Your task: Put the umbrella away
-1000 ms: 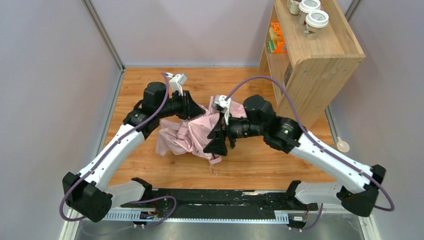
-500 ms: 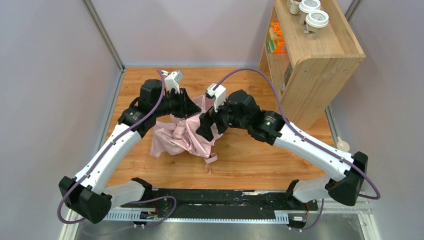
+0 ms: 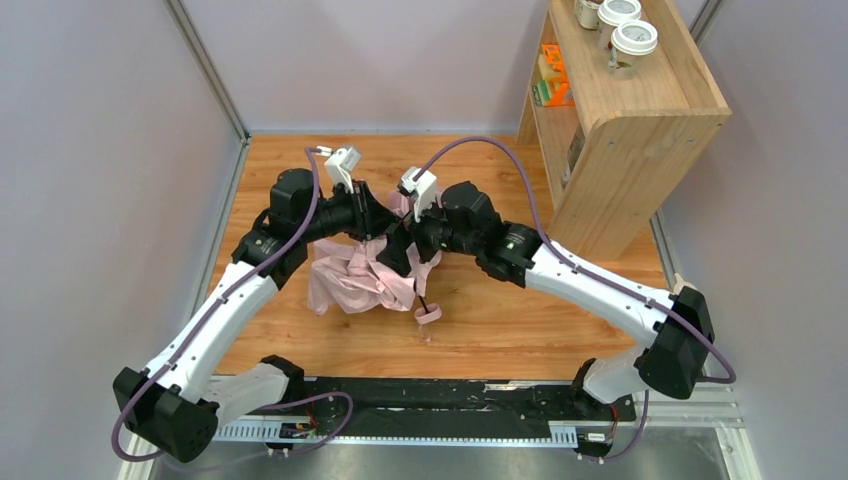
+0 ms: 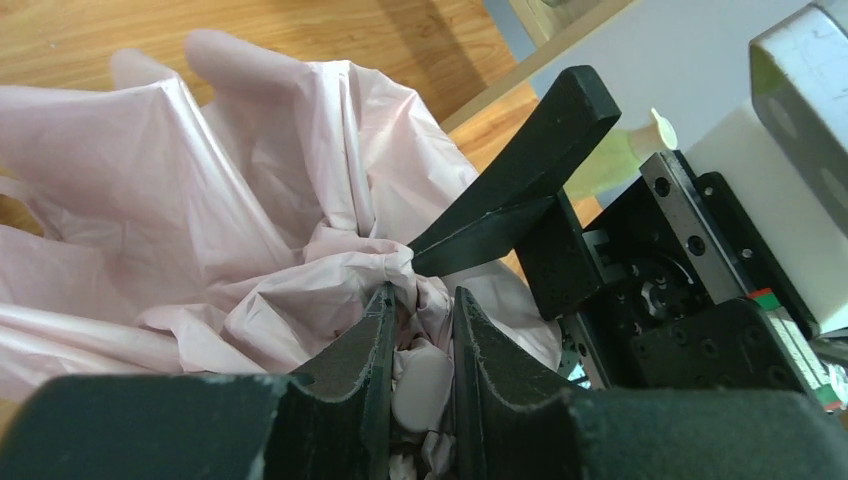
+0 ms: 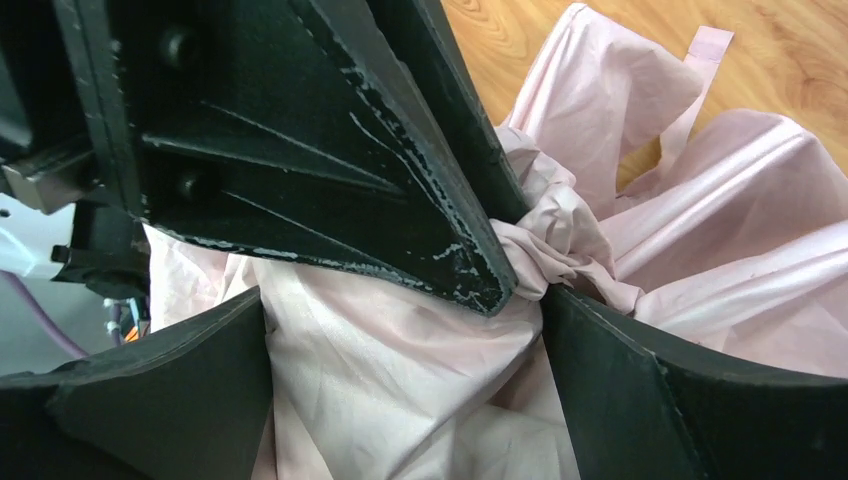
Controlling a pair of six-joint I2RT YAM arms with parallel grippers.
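The umbrella [image 3: 350, 282] hangs as a crumpled pale pink heap from my left gripper above the wooden table, and its pink wrist loop [image 3: 430, 316] trails toward the near edge on a thin dark shaft. My left gripper [image 3: 385, 222] is shut on the far right part of the canopy. In the left wrist view, the left gripper [image 4: 420, 320] pinches bunched fabric [image 4: 250, 200] and a smooth pale pink piece [image 4: 422, 385]. My right gripper [image 3: 402, 250] stands wide open right beside it. Seen from the right wrist, the right gripper [image 5: 400, 385] straddles canopy fabric [image 5: 400, 360], with nothing clamped.
A wooden shelf unit [image 3: 640, 120] stands at the back right, with lidded cups [image 3: 632, 38] on top and coloured items inside. Grey walls close the table on the left and back. A small pale spoon-like thing [image 3: 685, 291] lies beyond the table's right edge.
My right gripper has opened wide and moved left and back, close against the left gripper. The left arm has drawn slightly left, still holding the fabric; the heap shifted a little.
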